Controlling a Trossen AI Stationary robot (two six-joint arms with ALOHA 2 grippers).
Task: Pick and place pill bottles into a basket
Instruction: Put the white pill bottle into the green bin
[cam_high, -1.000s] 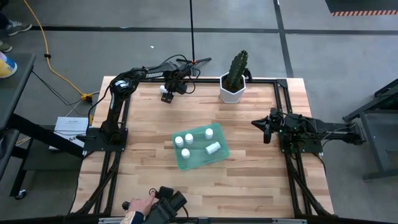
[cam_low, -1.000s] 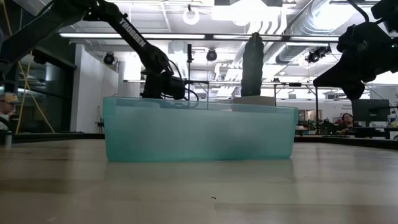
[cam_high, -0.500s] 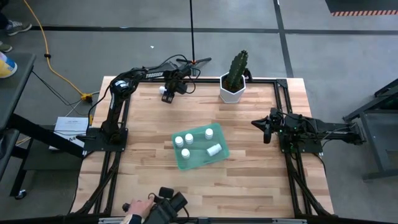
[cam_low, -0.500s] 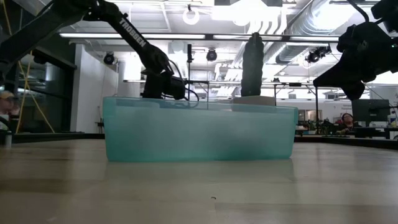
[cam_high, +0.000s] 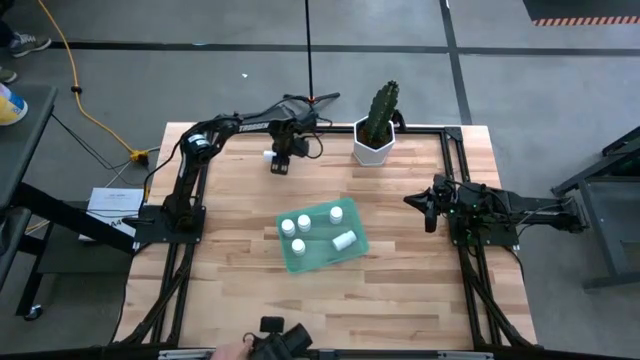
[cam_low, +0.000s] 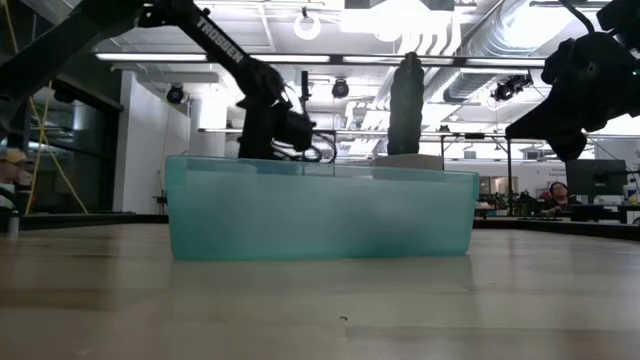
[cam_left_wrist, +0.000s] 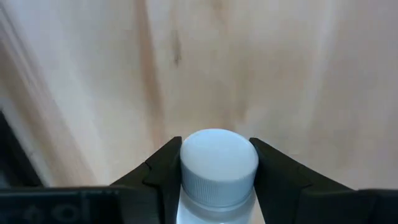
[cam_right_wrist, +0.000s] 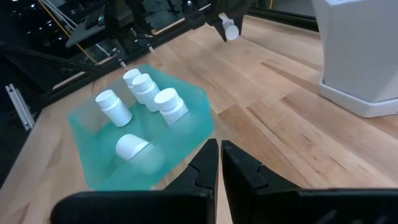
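L gripper (cam_high: 281, 160) is gripping a bottle (cam_left_wrist: 219, 163) by its cap over the worktop's (cam_high: 400, 280) far edge; basket (cam_high: 322, 262) w/ five bottles is lying nearer mid-worktop, to its right, closer to L arm. R gripper (cam_high: 428, 208), fingers together, is idling right of it

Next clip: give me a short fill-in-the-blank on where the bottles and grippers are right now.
1. The left gripper is shut on a pill ____.
2. The number of bottles lying or standing in the basket is ____.
3. The right gripper holds ____.
4. The cactus stands in a white ____ at the table's far edge.

Missing words: bottle; five; nothing; pot
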